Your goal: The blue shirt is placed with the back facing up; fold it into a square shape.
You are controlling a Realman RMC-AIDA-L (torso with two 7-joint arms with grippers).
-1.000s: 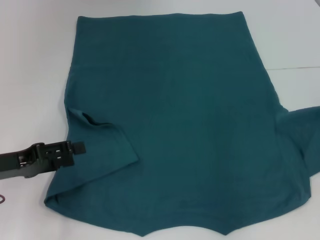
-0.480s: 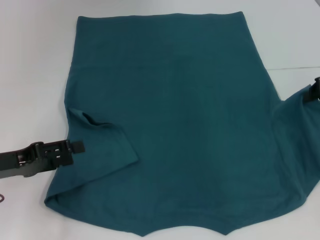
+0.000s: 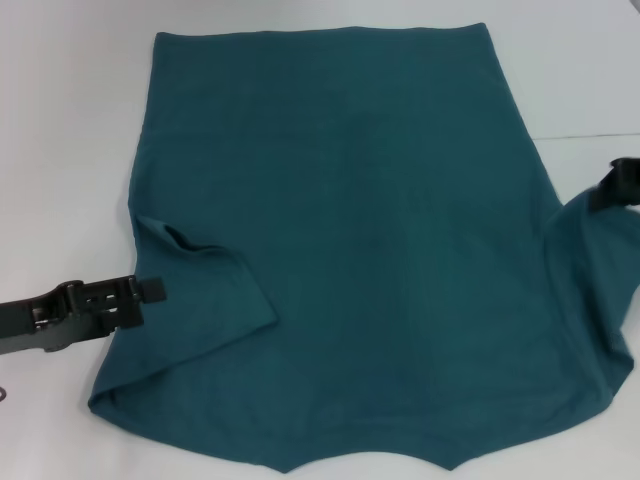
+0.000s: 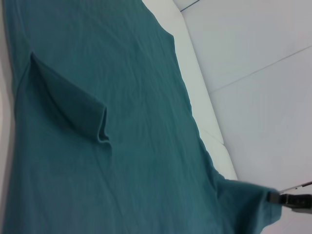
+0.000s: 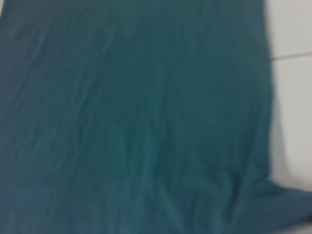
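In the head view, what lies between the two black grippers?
Only the dark teal-blue fabric T-shirt, spread flat, lies between the left gripper and the right gripper; the head view shows it.

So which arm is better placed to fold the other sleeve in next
Right. The right gripper is already at the unfolded sleeve of the blue shirt. The left gripper sits across the shirt beside the folded sleeve.

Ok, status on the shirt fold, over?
Left gripper at folded-in left sleeve edge. Right gripper holds right sleeve tip, lifted. Blue shirt back up, flat on the table. Nothing in the way.
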